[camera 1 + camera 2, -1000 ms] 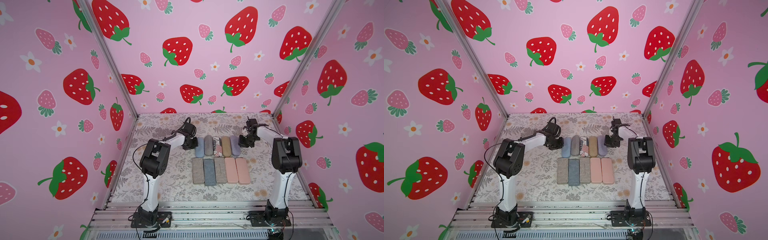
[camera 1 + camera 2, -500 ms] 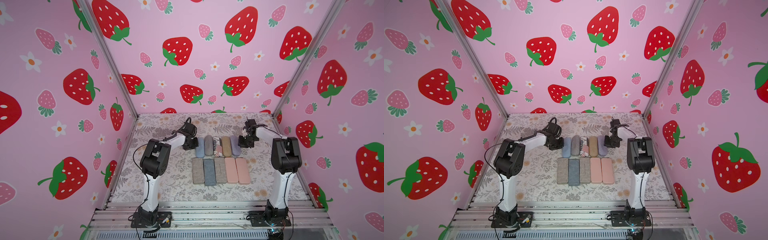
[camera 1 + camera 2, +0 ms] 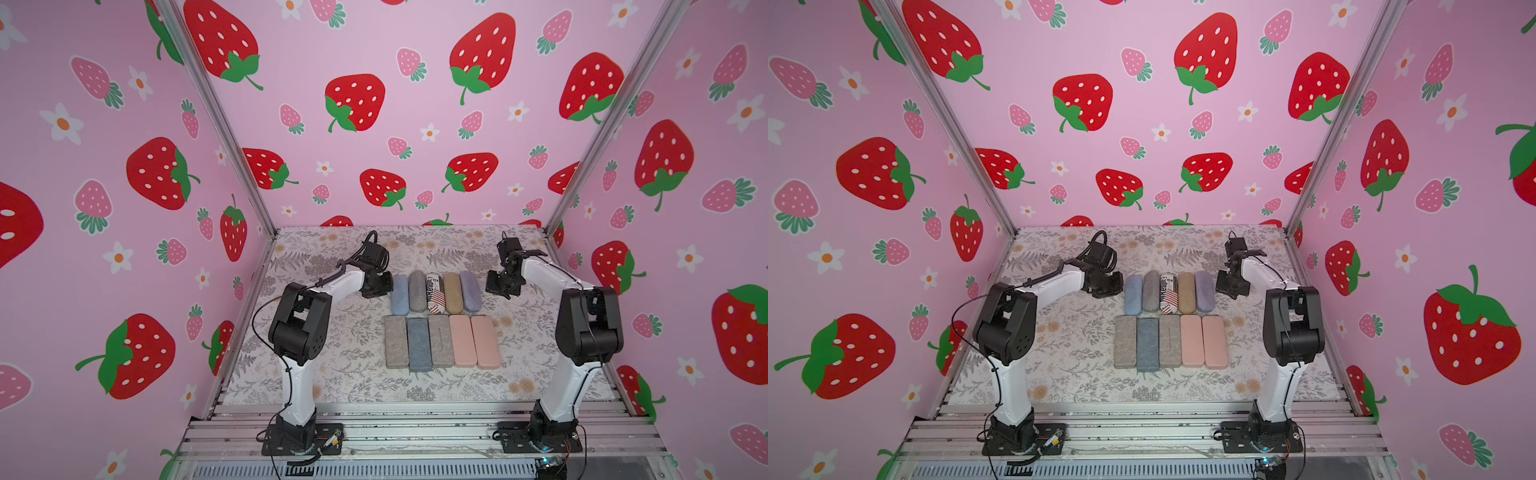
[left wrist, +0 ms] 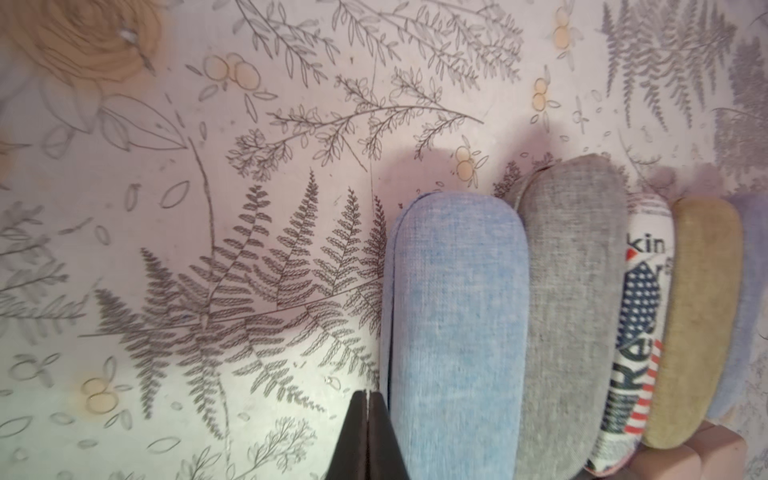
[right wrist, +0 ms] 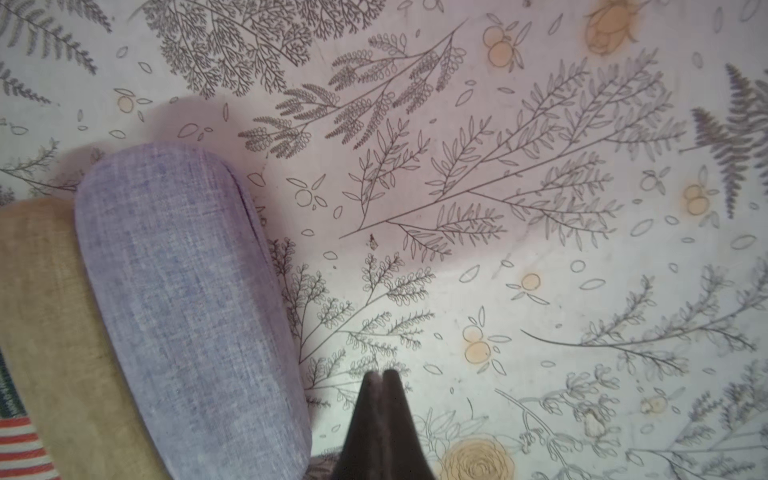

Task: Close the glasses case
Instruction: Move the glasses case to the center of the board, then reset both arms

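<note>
Nearest the camera, the aluminium rails (image 3: 415, 424) are seen, with both arm bases bolted to them. Beyond the rails the desk (image 3: 340, 332) is covered with a fern-printed cloth.

Ten glasses cases are laid out in two rows in the middle of the desk, between the arms. The near row is made up of flat rectangular cases set side by side: a grey flat case (image 3: 395, 341), a blue flat case (image 3: 419, 344), a second grey flat case (image 3: 441, 340), a pink flat case (image 3: 464, 340) and a second pink flat case (image 3: 485, 341). All five are seen with lids down.

The far row is formed by rounded fabric cases packed against one another: a light blue case (image 3: 400, 295), a grey case (image 3: 417, 291), a flag-printed case (image 3: 434, 292), a tan case (image 3: 452, 293) and a lavender case (image 3: 470, 292). These are also shown closed, with the side seams of the light blue and lavender cases visible in the wrist views.

The left end effector (image 4: 368, 409) is lowered just beside the outer edge of the light blue case, with its fingertips pressed together; whether the case is touched cannot be told. The right end effector (image 5: 382, 378) is likewise drawn narrow, with tips together, and is held near the lavender case (image 5: 187, 299) but apart from it, a strip of cloth being visible between them.
</note>
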